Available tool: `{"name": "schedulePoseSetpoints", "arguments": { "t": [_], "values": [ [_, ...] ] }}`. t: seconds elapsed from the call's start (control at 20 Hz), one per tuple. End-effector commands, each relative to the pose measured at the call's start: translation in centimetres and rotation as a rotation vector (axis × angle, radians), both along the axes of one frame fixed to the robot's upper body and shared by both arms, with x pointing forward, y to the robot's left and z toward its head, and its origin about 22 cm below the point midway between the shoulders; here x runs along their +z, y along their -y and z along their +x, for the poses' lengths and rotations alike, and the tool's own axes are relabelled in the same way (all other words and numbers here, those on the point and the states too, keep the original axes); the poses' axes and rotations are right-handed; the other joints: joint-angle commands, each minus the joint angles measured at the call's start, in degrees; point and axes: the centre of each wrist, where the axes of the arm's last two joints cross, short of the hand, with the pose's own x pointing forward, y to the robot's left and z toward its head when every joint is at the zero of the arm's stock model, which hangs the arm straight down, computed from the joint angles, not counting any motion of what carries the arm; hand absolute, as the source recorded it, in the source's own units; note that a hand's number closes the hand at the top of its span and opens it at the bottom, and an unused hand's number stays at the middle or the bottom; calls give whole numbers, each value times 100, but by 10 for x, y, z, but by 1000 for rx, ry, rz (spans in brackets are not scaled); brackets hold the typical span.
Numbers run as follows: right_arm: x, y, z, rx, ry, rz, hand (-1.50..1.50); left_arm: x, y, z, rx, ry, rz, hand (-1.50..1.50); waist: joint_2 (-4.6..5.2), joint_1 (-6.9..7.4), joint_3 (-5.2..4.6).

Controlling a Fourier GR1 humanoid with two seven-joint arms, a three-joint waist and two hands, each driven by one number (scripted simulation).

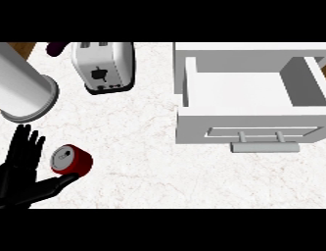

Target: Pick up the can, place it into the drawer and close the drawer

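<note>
A red can (72,160) with a silver top stands on the white marble counter at the lower left. My left hand (17,179) is just to its left, open, with the fingers straight up and the thumb stretched out toward the can's near side. The fingers are not curled round the can. The white drawer (194,93) is pulled open at the right. Its inside is bare and its grey handle (264,146) faces me. My right hand does not show.
A white toaster (104,66) stands at the back, left of the drawer. A large white cylinder (13,83) lies tilted at the far left, above my hand. A small purple thing (57,47) shows at the top edge. Bare counter (194,176) lies between can and drawer.
</note>
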Motion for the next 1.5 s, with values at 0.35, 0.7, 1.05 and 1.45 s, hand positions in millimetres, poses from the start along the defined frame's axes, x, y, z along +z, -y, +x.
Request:
{"name": "schedulePoseSetpoints", "arguments": {
  "t": [0.35, 0.7, 1.05, 1.45],
  "values": [
    [11, 2, -10, 12, 0, -9, -150, -60, -34, -13, 79, -24, 17, -150, 0, -2, -1],
    [5, 21, 0, -3, 4, -16, -150, -91, -30, -25, 62, -64, -13, -150, 1, 14, 1],
    [1, 22, -13, -7, 8, -5, -150, -117, -40, -16, 77, -77, -49, -150, 0, -8, 1],
    [12, 9, -14, -5, -11, 8, -150, -126, -13, 13, 38, -64, -100, -150, 0, -5, 1]
  ]
}}
